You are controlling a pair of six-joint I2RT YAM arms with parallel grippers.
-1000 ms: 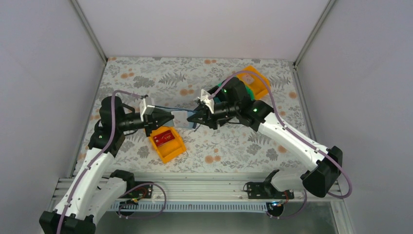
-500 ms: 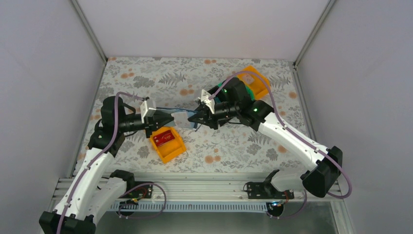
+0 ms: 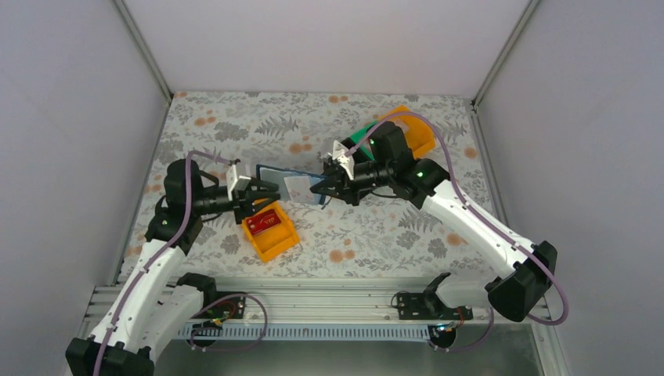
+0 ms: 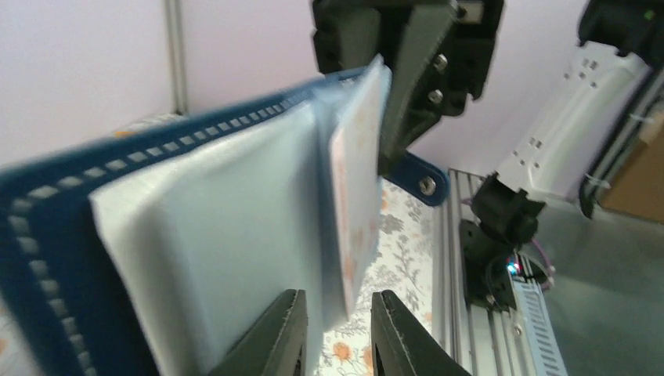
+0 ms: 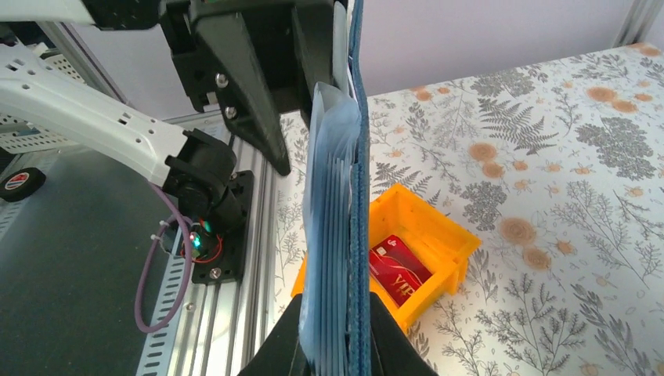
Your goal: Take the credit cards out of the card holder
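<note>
Top external view, nearest first: a small orange plastic bin [image 3: 276, 244] sits on the floral-patterned bench [image 3: 235, 117], a red plastic credit card [image 3: 263, 222] lying inside. Over it hovers the left gripper [image 3: 270, 201], jaws a little apart, clamping nothing. Beyond, the dark navy folding card holder [image 3: 274, 171] hangs high above the bench, a pinkish-white plastic card [image 3: 300, 189] in its sleeves, the right gripper [image 3: 322, 188] clamped tight on its edge
</note>
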